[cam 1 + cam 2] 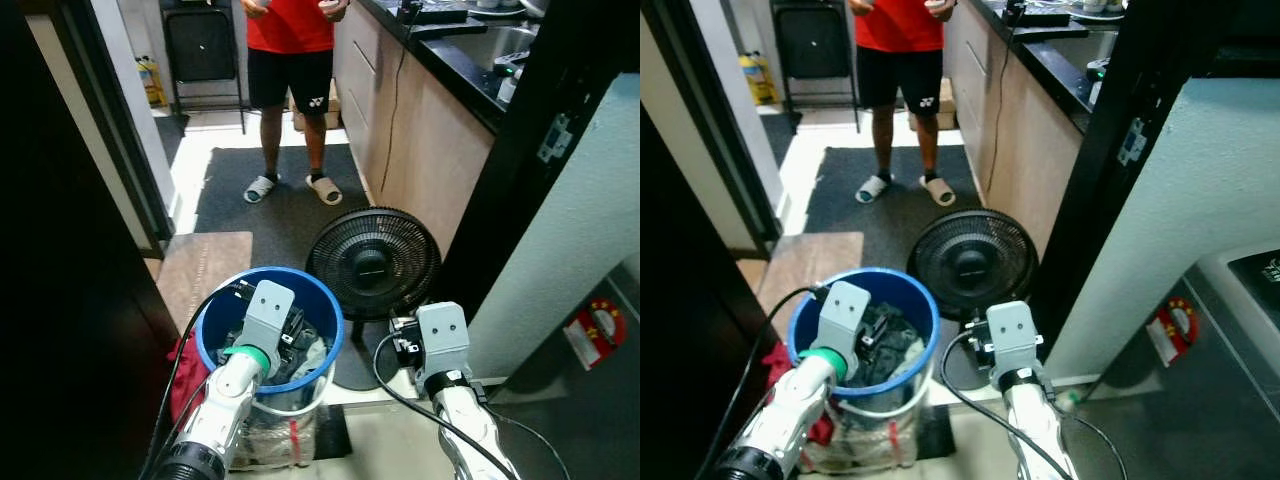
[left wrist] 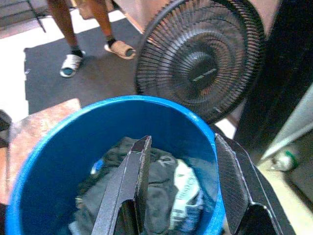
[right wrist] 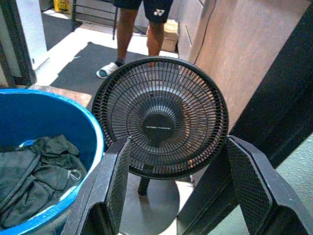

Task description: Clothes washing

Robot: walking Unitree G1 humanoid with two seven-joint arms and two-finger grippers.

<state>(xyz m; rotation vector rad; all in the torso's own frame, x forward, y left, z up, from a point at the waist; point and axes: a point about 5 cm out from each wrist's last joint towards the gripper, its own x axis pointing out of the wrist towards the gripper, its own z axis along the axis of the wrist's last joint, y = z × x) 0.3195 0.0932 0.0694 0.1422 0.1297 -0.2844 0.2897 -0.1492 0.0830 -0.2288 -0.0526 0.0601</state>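
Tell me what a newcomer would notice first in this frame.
Probably the blue bucket of dark clothes on a plastic-wrapped box right in front of the robot, with the left claw held open over it. Just beyond stands a black fan, faced by the open right claw, and a person in a red shirt stands farther back on the dark mat.
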